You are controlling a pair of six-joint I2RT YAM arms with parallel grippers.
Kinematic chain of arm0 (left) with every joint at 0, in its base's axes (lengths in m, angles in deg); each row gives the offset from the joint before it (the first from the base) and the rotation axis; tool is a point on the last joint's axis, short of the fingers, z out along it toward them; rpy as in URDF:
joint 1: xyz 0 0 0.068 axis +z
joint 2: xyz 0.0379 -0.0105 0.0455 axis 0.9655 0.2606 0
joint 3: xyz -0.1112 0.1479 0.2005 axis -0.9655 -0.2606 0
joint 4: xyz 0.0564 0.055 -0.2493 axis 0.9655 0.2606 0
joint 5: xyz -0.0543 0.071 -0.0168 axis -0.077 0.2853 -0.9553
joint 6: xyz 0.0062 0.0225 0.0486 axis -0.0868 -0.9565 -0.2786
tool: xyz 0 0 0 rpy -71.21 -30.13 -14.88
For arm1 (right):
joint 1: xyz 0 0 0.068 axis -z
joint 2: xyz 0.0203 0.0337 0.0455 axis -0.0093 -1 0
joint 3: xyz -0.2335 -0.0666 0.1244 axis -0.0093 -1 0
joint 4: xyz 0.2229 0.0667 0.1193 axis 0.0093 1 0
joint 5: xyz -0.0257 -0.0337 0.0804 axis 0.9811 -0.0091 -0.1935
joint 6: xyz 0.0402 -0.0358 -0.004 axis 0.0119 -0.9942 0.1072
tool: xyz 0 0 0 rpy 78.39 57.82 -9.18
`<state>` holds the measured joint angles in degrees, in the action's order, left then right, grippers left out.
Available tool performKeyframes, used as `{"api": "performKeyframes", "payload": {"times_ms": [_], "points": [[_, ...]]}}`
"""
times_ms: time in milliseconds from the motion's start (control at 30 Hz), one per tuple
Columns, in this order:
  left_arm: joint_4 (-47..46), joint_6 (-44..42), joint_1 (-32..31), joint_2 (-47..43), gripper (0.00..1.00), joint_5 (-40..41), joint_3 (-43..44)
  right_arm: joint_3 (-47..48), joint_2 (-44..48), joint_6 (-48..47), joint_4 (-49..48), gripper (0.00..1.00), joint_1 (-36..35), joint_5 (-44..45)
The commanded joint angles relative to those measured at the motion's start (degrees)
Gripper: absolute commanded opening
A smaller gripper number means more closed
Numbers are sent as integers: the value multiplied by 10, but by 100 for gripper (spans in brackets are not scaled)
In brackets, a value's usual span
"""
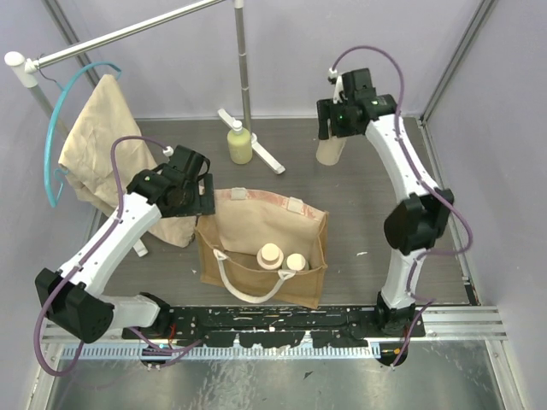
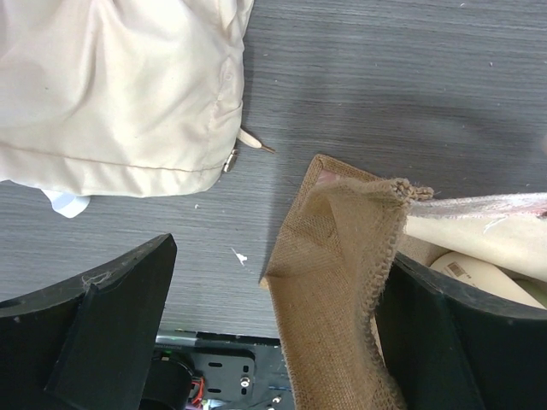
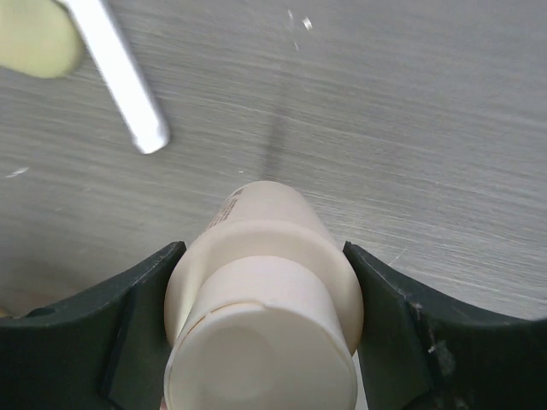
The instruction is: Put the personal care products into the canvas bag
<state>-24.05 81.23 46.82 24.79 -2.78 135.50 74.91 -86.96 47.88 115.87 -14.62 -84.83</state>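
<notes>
Right gripper (image 3: 263, 320) is clamped on a cream bottle (image 3: 256, 248) at the far right of the table, with a finger on each side of its shoulder. The bottle stands upright, long axis in line with the wrist; I cannot tell whether its base is off the surface. The canvas bag (image 1: 299, 286) lies nearer the bases and to the left of it — mouth up, long side running left to right. Two cream caps (image 1: 271, 254) show at the near middle inside, leaving room along the far rim. Left gripper (image 2: 278, 282) is spread wide around the bag's left corner, one finger seemingly inside against the wall — pinching nothing. The pump bottle (image 1: 240, 143) stands beyond the bag, beside the rack's foot (image 1: 267, 156).
</notes>
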Motion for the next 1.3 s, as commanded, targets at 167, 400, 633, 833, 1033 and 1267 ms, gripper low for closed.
{"api": "performKeyframes", "payload": {"times_ms": [167,400,633,833,1033,1267], "points": [[10,-30,-1,-38,98,2,-29,-3,239,-1,39,1,-84,-63],[7,-53,-1,-48,98,0,-34,5,275,54,76,1,-220,-65],[10,-69,0,-64,98,-5,-36,-72,302,100,35,1,-329,-47],[17,-72,-1,-78,98,-6,-38,-151,314,128,-33,1,-393,-34],[26,-76,-1,-88,98,-10,-39,-234,302,125,-118,1,-439,11],[33,-75,0,-101,98,-14,-47,-250,276,120,-193,1,-470,40]]}}
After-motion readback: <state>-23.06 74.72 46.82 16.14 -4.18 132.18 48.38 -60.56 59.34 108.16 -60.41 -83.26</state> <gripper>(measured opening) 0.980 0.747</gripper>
